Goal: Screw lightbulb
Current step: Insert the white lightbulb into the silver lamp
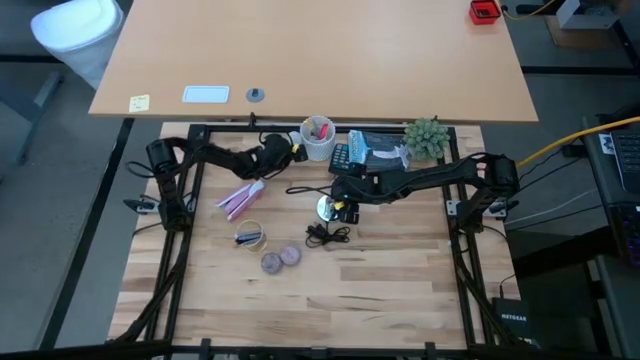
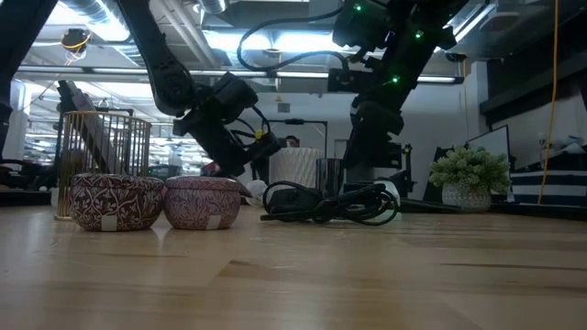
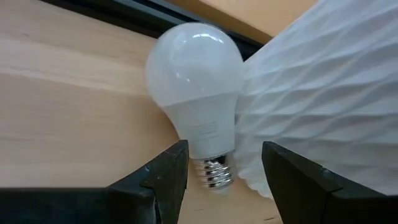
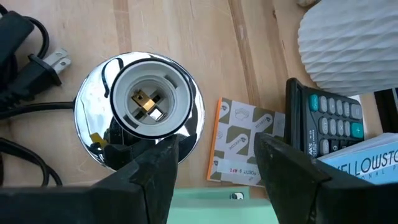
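**Bulb lay by the ribbed cup, socket waited empty**

Nearest the front of the pale wooden counter (image 1: 380, 300) sat two squat purple patterned discs (image 1: 280, 259), side by side. Just beyond them a black cord (image 1: 327, 235) lay coiled, its two-pronged plug (image 4: 51, 65) beside a shiny chrome lamp base (image 4: 140, 106) with a white, empty socket. The right hand (image 4: 214, 168) hovered over that base, fingers apart, holding nothing. Next to the base lay a small orange-edged card (image 4: 239, 143), then a dark calculator (image 4: 329, 121). Farther back, the left hand (image 3: 224, 171) stood spread on either side of the lightbulb (image 3: 196, 81): smooth, frosted white, with a threaded silvery base. It lay on the wood, touching the white ribbed cup (image 3: 317, 99).
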Motion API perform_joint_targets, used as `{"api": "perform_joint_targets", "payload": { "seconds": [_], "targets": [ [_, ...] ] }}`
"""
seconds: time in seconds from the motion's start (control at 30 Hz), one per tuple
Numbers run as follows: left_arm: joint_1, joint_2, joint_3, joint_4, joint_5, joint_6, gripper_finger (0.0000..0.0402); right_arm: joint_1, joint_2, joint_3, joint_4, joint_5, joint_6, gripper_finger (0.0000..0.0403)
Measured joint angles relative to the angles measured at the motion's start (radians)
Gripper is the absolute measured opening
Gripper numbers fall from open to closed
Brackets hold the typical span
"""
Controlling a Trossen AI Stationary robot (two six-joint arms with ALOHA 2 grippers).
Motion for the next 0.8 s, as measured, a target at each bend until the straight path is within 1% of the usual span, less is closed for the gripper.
{"api": "perform_joint_targets", "payload": {
  "seconds": [0.33, 0.5, 0.63, 0.8],
  "targets": [
    [0.028, 0.087, 0.053, -0.009, -0.006, -0.014, 0.0196, 0.0, 0.0, 0.0, 0.006, 0.0, -0.001, 0.0216],
    [0.036, 0.091, 0.062, -0.02, -0.007, -0.018, 0.0191, 0.0, 0.0, 0.0, -0.004, 0.0, -0.001, 0.0216],
    [0.04, 0.091, 0.062, -0.031, -0.013, -0.039, 0.0177, 0.0, 0.0, 0.0, -0.004, 0.0, -0.001, 0.0216],
    [0.039, 0.09, 0.063, -0.05, -0.035, -0.042, 0.0148, 0.0, 0.0, 0.0, -0.004, 0.0, -0.001, 0.0216]
  ]
}}
